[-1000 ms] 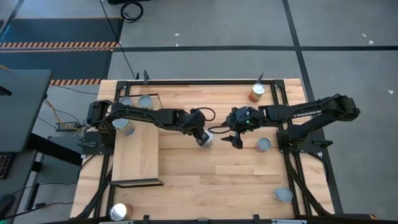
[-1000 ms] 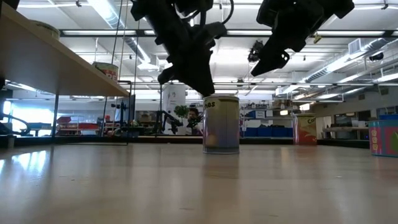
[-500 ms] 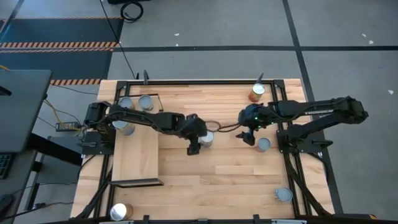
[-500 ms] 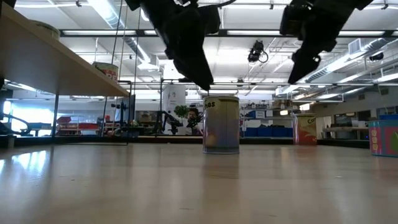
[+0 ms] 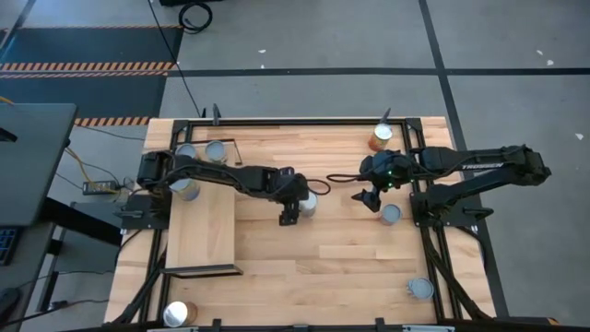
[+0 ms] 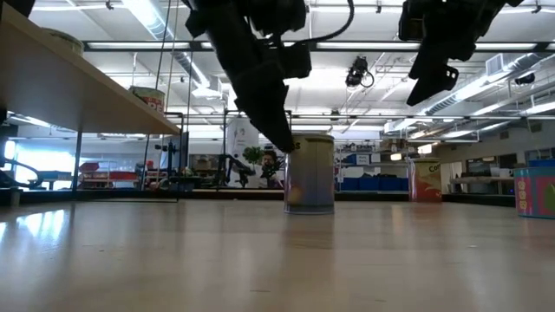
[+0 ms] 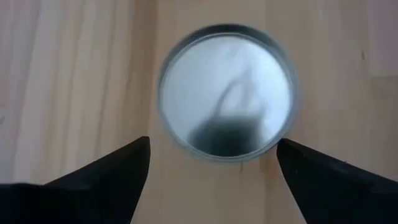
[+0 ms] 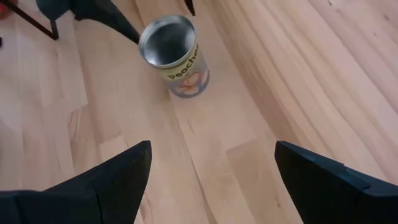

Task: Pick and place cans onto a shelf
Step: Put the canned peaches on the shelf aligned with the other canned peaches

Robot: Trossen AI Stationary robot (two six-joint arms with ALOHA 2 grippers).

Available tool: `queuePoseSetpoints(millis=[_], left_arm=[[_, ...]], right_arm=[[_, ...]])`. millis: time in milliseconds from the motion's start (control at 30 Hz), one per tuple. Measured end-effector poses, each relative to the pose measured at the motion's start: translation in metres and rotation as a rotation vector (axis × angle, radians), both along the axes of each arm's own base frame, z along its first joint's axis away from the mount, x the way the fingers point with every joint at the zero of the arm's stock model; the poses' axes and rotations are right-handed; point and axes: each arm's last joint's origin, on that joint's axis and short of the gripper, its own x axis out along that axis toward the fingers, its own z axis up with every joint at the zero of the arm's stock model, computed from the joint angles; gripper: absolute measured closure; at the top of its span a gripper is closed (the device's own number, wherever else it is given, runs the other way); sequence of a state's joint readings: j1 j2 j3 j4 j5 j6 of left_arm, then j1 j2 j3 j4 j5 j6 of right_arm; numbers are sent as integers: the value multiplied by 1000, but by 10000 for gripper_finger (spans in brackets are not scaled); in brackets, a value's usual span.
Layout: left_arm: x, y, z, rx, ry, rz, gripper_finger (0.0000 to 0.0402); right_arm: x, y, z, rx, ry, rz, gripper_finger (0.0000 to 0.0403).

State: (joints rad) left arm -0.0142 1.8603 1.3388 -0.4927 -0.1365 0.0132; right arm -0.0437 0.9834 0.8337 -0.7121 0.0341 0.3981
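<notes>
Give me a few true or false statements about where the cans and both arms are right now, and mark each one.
1. The left gripper has its fingers open beside the middle can, not gripping it. True.
2. The middle can lies on its side. False: it stands upright on the table.
3. The right gripper carries a can. False: its fingers are open and empty.
4. Three cans stand at the far end of the shelf. True.
5. A can with an orange-brown top sits near the table's far right corner. True.
</notes>
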Motion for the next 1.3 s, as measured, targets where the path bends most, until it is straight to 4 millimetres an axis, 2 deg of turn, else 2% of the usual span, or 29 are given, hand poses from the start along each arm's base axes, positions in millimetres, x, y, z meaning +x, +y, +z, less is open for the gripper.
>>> queuePoseSetpoints(millis=[433,667,1067,1167,1300], left_arm=[[17,-7,11,-24,-213,-22,46],[24,-10,-7,-46,-191,-50,46],[28,-12,-19,-44,-168,-51,48],[33,-12,-25,-46,-186,-58,61],[33,-14,-24,-50,-194,-62,90]], right_arm=[[1,0,1,1,-10,-3,54],[1,0,1,21,-11,-25,54],[1,1,1,37,-11,-27,54],[1,1,1,36,-12,-26,54],[1,1,1,36,-13,-24,54]])
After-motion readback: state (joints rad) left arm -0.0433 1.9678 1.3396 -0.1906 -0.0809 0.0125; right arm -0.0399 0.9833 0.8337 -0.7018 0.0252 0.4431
